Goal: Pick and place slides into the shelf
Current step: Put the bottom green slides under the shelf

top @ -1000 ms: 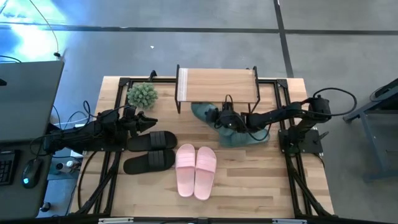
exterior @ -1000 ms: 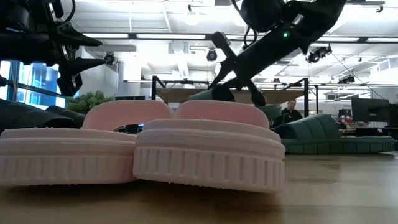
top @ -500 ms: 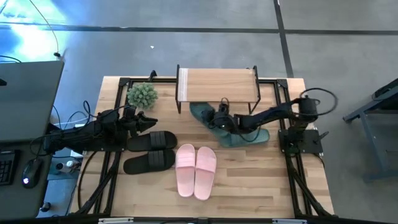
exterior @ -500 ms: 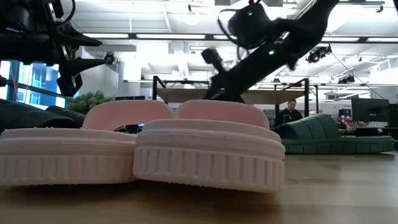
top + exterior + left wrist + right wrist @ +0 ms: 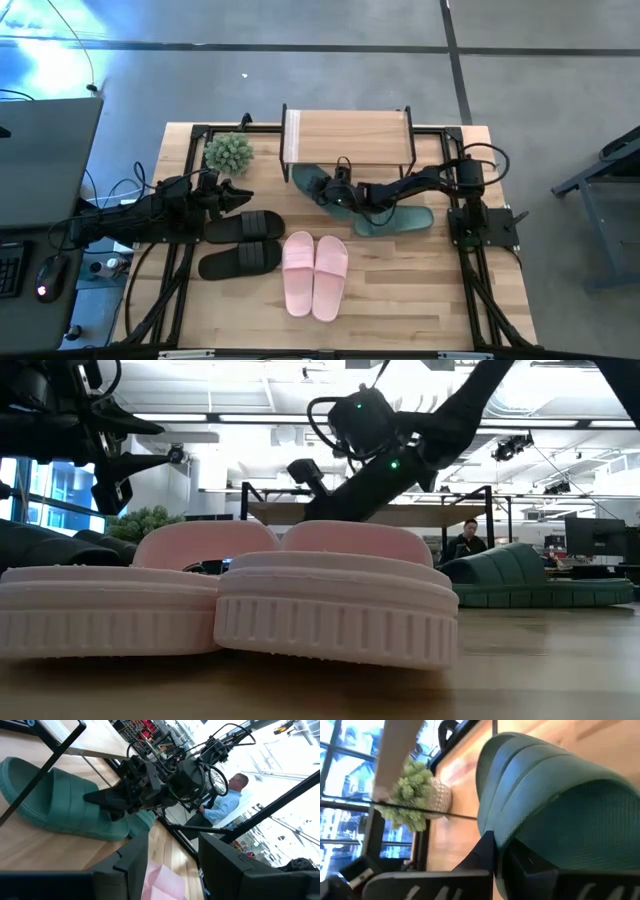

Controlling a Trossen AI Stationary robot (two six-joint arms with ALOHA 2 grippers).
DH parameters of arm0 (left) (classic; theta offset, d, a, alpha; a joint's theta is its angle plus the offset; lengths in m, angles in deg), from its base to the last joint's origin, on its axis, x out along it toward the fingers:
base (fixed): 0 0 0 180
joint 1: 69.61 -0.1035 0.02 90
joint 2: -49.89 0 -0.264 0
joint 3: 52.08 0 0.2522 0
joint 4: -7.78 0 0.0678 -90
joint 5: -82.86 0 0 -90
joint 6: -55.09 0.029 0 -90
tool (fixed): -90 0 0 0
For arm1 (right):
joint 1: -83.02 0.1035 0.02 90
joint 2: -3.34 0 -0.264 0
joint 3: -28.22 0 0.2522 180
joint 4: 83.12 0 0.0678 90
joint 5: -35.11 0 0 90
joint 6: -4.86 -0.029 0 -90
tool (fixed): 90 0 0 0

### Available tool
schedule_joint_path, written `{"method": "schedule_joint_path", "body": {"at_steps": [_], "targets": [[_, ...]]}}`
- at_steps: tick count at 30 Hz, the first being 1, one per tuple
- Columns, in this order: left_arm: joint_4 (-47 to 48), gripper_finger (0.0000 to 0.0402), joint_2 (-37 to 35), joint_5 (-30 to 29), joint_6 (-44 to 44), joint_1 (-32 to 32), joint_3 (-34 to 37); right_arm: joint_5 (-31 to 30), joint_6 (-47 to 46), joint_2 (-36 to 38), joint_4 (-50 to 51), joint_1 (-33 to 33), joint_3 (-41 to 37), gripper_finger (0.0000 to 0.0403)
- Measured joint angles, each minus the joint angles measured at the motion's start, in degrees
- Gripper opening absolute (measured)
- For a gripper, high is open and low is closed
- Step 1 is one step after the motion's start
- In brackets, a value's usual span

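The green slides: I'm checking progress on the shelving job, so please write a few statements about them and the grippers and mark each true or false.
1. The right gripper is shut on a green slide at the shelf's front edge. True.
2. The other green slide lies on the shelf's top. False: it lies on the table, in front of the shelf.
3. The pink slides sit side by side on the table. True.
4. The left gripper holds a black slide. False: it hovers open, holding nothing, beside the black pair.
5. A plant stands left of the shelf. True.
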State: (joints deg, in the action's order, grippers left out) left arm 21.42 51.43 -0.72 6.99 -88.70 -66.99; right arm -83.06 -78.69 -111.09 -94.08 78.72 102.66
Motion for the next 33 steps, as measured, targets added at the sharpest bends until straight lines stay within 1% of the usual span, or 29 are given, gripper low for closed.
{"method": "schedule_joint_path", "body": {"at_steps": [10, 17, 20, 28, 33], "targets": [[0.0, 0.0159, 0.0, 0.0, 0.0, 0.0, 0.0, -1.8, -0.1, 0.0, -0.2, -2.2, 0.0, 0.0000], [0.0, 0.0159, 0.0, 0.0, 0.0, 0.0, 0.0, 1.5, 2.5, 0.0, 0.3, -2.8, 0.0, 0.0003], [0.0, 0.0159, 0.0, 0.0, 0.0, 0.0, 0.0, 1.7, 2.6, 0.0, 0.3, -2.8, 0.0, 0.0022], [0.0, 0.0159, 0.0, 0.0, 0.0, 0.0, 0.0, 1.7, 4.1, 0.0, 0.5, -2.8, 0.0, 0.0101], [0.0, 0.0159, 0.0, 0.0, 0.0, 0.0, 0.0, 1.4, 4.1, 0.1, 0.5, -2.6, 0.0, 0.0127]]}}
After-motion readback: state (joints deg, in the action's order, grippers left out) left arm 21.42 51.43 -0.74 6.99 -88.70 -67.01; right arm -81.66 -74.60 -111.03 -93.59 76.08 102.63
